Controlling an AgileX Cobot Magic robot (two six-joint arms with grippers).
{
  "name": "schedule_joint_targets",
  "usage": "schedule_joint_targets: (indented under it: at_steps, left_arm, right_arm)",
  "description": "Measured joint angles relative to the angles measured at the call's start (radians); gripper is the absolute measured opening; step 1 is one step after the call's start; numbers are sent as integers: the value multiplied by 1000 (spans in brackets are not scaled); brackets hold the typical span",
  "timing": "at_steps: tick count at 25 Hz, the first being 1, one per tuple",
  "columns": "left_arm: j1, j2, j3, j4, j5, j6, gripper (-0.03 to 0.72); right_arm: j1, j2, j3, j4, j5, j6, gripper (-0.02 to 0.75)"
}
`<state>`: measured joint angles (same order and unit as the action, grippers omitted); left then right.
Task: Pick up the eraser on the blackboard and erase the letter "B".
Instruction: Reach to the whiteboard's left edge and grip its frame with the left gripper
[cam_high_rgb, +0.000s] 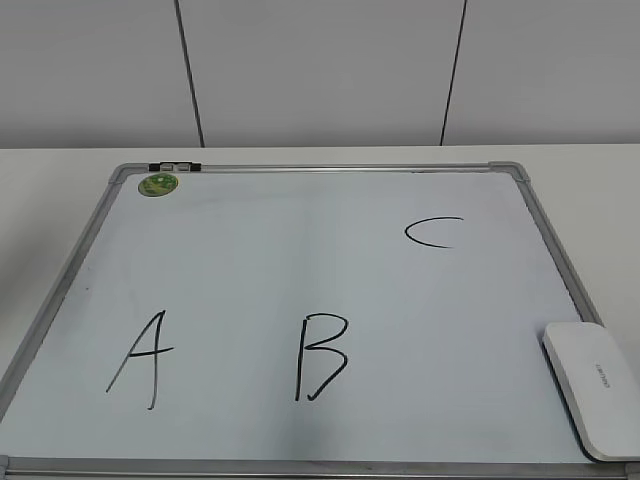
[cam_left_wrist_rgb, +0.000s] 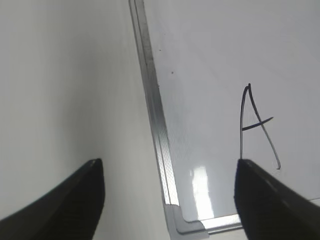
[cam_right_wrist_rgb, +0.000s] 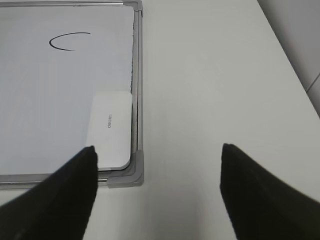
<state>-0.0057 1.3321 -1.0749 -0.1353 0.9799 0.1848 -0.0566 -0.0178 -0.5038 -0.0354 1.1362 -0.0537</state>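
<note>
So basically nothing's been done here, as far as I can tell. The eraser (cam_high_rgb: 592, 387) is just lying flat in the near right corner of the blackboard (cam_high_rgb: 300, 270), tucked up against the frame, and nobody's touching it. The letter "B" (cam_high_rgb: 320, 356) sits complete in the middle of the bottom row, between the A (cam_high_rgb: 140, 358) and the eraser, with the C (cam_high_rgb: 433, 232) higher up on the right. There's also a little green magnet (cam_high_rgb: 158, 184) in the far left corner. The right gripper (cam_right_wrist_rgb: 157, 192) hangs above the table just off the board's corner, jaws spread wide with nothing in them, eraser near its left finger. The left gripper (cam_left_wrist_rgb: 170, 192) is likewise wide apart and empty, straddling the board's left edge near the A. So the grab, the carry over to the B and the wiping are all left to do.
</note>
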Motion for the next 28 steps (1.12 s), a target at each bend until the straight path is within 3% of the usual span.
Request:
schedule_joint_targets:
  at_steps: [8, 18, 28]
  left_arm:
    - [0, 283, -111, -18, -4, 23, 580]
    - [0, 497, -206, -18, -31, 25, 425]
    - [2, 639, -308, -18, -29, 25, 381]
  right_arm:
    - [0, 0, 0, 0, 0, 0, 587]
    - [0, 0, 0, 0, 0, 0, 587]
    - [0, 0, 0, 0, 0, 0, 587]
